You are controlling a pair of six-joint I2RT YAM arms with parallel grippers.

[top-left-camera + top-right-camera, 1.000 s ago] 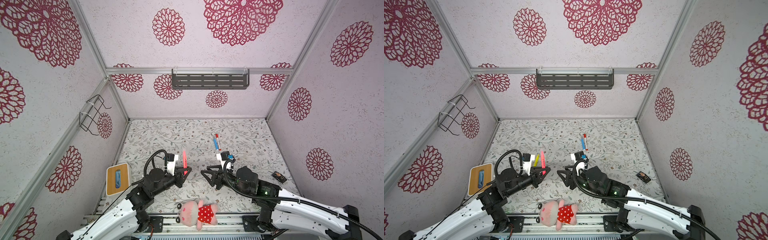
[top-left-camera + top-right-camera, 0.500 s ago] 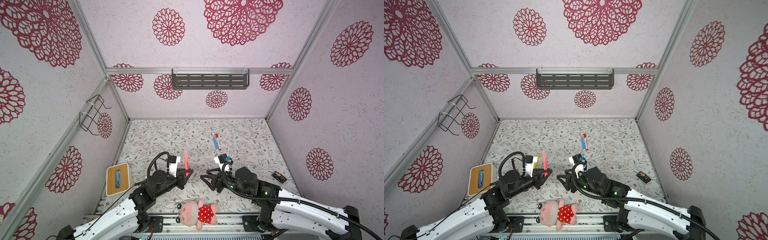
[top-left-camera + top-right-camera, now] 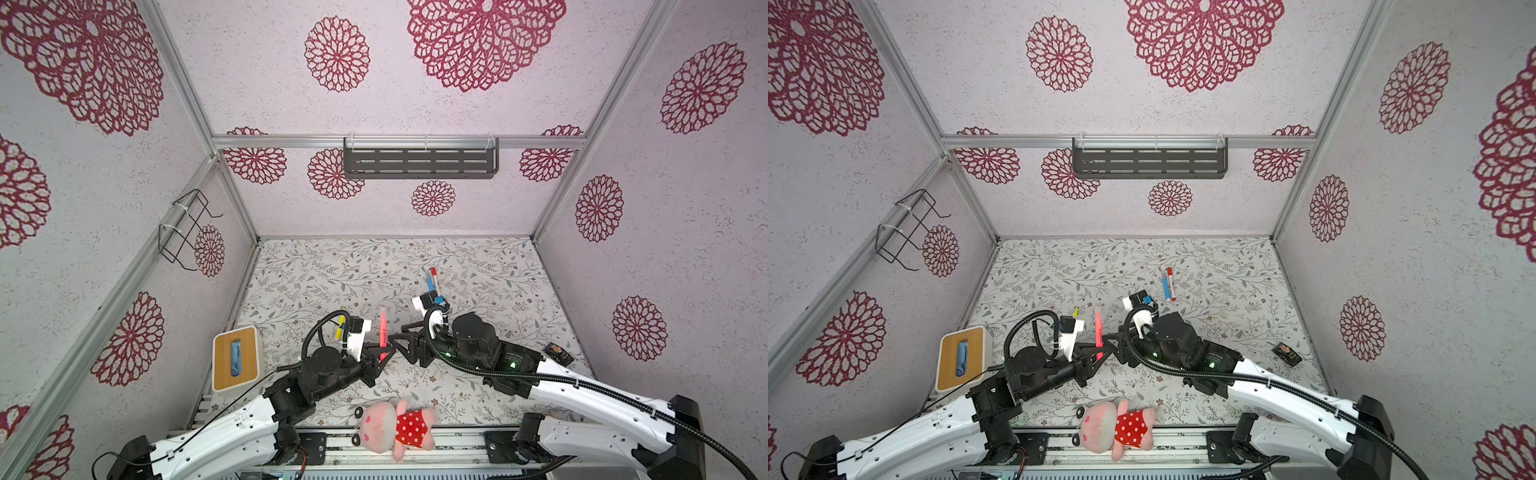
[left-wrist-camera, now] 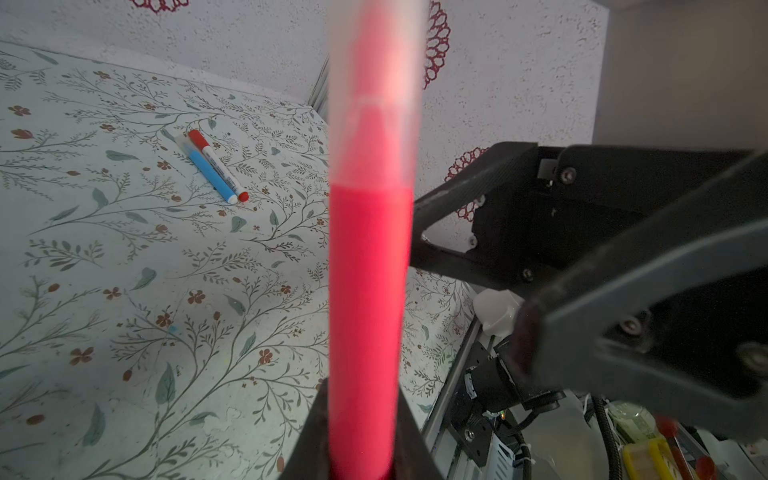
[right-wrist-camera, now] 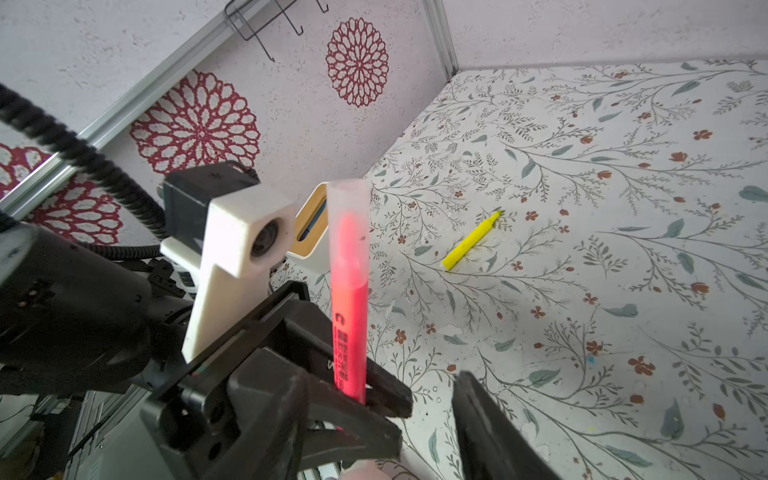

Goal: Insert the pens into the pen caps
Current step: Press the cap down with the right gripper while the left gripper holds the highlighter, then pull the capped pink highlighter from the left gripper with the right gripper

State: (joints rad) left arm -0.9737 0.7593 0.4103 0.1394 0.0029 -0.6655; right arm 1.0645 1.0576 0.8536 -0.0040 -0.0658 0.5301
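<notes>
My left gripper point(image 3: 384, 353) point(image 3: 1100, 353) is shut on the lower end of a pink-red pen point(image 3: 382, 330) point(image 3: 1099, 330), which it holds upright. A translucent pinkish cap point(image 5: 348, 199) point(image 4: 376, 62) sits over the pen's upper end. My right gripper point(image 3: 395, 341) point(image 5: 374, 436) stands open right beside the left jaws and holds nothing; its dark fingers point(image 4: 457, 195) show in the left wrist view. A yellow pen point(image 5: 471, 241) point(image 3: 1076, 311) lies on the floral mat. Further back a blue pen point(image 3: 429, 286) point(image 4: 212, 176) and a white pen with a red cap point(image 3: 1171, 282) point(image 4: 218, 164) lie side by side.
A tissue box with a wooden top point(image 3: 237, 357) stands at the front left. A pink plush toy in a red dotted dress point(image 3: 395, 424) lies at the front edge. A small dark object point(image 3: 559, 353) sits at the right wall. A wire rack point(image 3: 187, 232) and a grey shelf point(image 3: 419, 162) hang on the walls.
My left gripper has carried the pink-red pen rightward toward the middle. My right gripper has moved left until it is close beside the left jaws, still open.
</notes>
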